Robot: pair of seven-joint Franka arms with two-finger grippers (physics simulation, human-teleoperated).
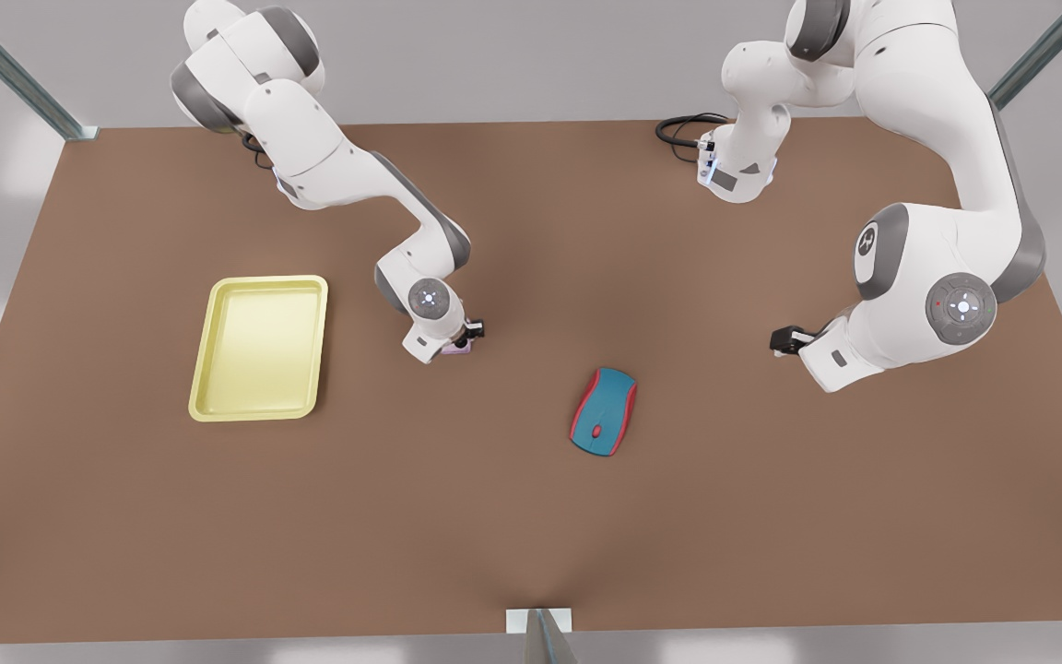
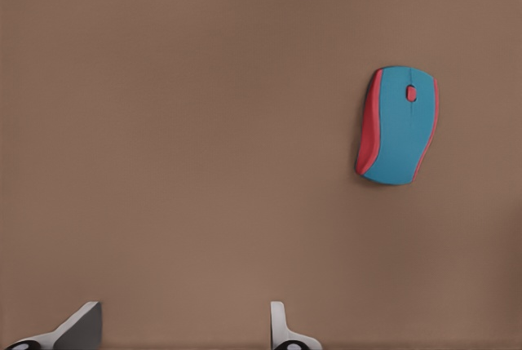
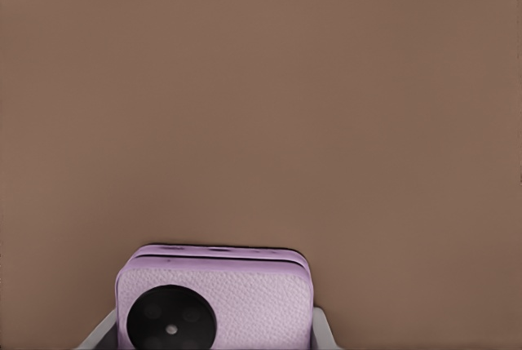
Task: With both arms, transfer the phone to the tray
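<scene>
The right gripper is clamped on the phone, just right of the tray in the front view. The left gripper waits spread and empty, far right, beyond the mouse. The pickup looks done; carrying the phone into the tray and releasing it remain.

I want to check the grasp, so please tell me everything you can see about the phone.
The phone is a small lilac rounded rectangle with a grained, leather-like surface, a seam along one edge and a dark round camera lens. It sits between the fingers of the right gripper, which touch both its sides. In the front view it peeks out under that gripper, right of the tray. Whether it touches the table is unclear.
</scene>
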